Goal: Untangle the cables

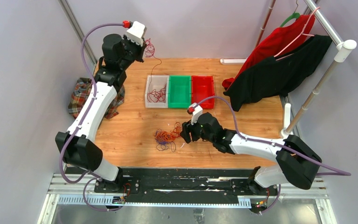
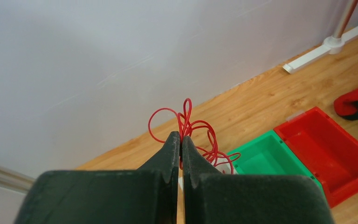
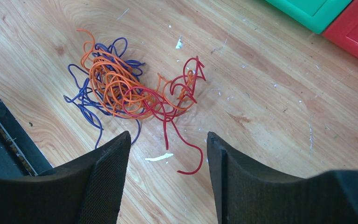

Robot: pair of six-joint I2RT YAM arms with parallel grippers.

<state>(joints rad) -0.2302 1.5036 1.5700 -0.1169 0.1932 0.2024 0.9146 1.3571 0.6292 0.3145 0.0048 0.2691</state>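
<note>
Cataloguing the cable sort at what looks like its middle stage: left gripper (image 2: 181, 139), clenched on a loose bundle of thin red cable (image 2: 186, 122), is raised high near the back wall, above and behind the translucent white plastic bin (image 1: 148, 91), with one strand trailing down toward that bin. More red cable loops (image 1: 157, 96) lie inside the white bin, which suggests the red wires are being gathered there. Beside it to the right stand a green plastic bin (image 1: 179, 91) and a red plastic bin (image 1: 203, 88), neither showing any wire inside. On the wooden table (image 1: 135, 126), nearer the arm bases, lies a knotted heap of orange, dark purple and red wires (image 3: 116, 86); the orange coils sit over the purple, and a few red strands snake out on one side. Right gripper (image 3: 168, 144) has its jaws spread and holds nothing, poised just beside this heap without touching it. Judged done: part of the red. Judged left: orange and purple entirely, plus the last red strands — the larger share of the work.
</note>
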